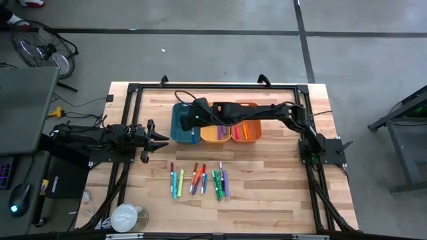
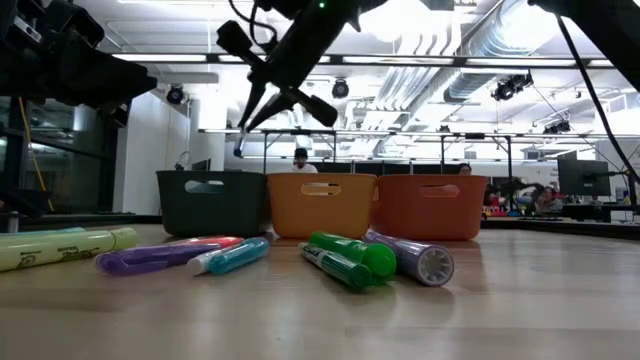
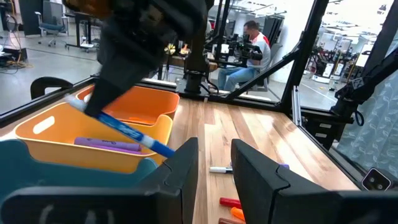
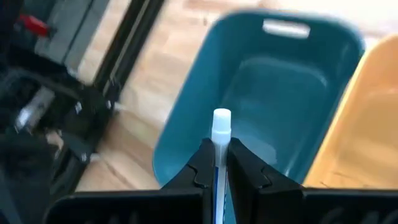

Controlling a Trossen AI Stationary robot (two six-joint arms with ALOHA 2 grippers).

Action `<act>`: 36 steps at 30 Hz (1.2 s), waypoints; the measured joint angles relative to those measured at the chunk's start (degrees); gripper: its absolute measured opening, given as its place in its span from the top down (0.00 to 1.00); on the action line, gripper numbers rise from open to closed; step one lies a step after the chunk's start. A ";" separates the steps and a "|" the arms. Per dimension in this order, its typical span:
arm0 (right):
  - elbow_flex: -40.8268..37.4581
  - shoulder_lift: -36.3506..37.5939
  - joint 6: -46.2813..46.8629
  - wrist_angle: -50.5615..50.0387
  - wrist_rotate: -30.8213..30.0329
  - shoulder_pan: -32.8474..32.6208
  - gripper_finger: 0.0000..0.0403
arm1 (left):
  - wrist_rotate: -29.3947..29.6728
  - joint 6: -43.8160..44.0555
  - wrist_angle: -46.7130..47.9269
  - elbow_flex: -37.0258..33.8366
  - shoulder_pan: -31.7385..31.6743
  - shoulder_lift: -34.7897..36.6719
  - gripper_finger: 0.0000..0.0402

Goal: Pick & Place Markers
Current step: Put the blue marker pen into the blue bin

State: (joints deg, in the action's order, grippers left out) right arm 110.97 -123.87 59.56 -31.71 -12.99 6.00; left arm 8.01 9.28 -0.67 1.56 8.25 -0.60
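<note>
Your left gripper (image 1: 160, 140) waits at the tabletop's left edge, fingers apart. Three bins stand in a row toward the far edge: teal bin (image 1: 180, 123), yellow-orange bin (image 1: 215, 133), orange bin (image 1: 248, 131). Your right gripper (image 1: 195, 121) hangs over the teal bin, clamped on a blue marker (image 4: 221, 140). Roughly twelve markers (image 1: 199, 180) lie loose nearer the front edge.
</note>
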 joint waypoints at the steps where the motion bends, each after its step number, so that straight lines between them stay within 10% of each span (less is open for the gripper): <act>1: 0.03 0.02 0.37 0.08 -0.90 0.19 0.97 | 0.02 0.02 0.00 0.00 0.00 0.00 0.77; 36: -0.04 -6.73 4.49 6.74 4.36 3.81 0.90 | 0.07 0.02 0.00 0.00 0.01 0.00 0.77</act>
State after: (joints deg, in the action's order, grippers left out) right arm 110.93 -130.61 64.05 -24.97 -8.62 9.80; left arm 8.08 9.30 -0.67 1.56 8.27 -0.60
